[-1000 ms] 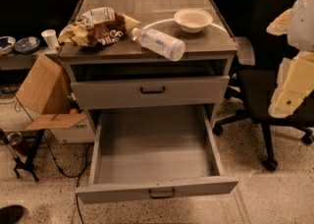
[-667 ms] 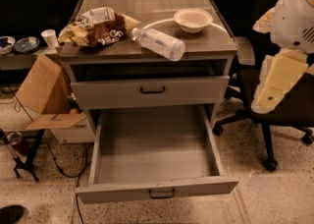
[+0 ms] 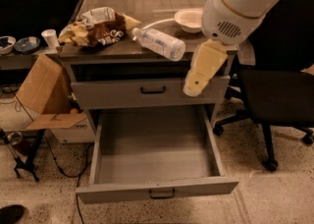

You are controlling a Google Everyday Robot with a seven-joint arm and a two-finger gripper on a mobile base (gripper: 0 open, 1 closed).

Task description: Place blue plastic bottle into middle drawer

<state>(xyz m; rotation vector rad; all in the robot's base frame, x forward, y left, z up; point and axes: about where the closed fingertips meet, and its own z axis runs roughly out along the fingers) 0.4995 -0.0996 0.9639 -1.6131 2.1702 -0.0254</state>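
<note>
– Grey metal, that middle drawer (image 3: 154,154): how does it stand?

– Pulled wide out at the foot of the cabinet. Its flat floor shows from one slanting side wall to the other, and the small dark handle sits on the narrow front panel.

– And the blue plastic bottle (image 3: 159,43)?

– Up on the counter (image 3: 142,2), not in the drawer. It lies on its side near the front edge, with its white cap toward the snack bag (image 3: 95,29) and its base toward the right.

– What else is up there?

– The snack bag is crumpled at the left end. A pale bowl (image 3: 189,19) sits behind the bottle, further right (what it holds, I cannot tell).

– Where is the gripper (image 3: 195,86)?

– It hangs from the big white arm that comes in from the upper right. It is in front of the right end of the upper drawer front (image 3: 142,93), which is closed. That puts it lower than the bottle and just right of the bottle's base, above the back right corner of the open drawer. It looks apart from the bottle. How the jaws stand, I cannot tell.

– Anything beside the cabinet?

– A cardboard box (image 3: 44,85) with its flaps open on the left, its inside hidden, and a dark chair (image 3: 279,95) on the right.
</note>
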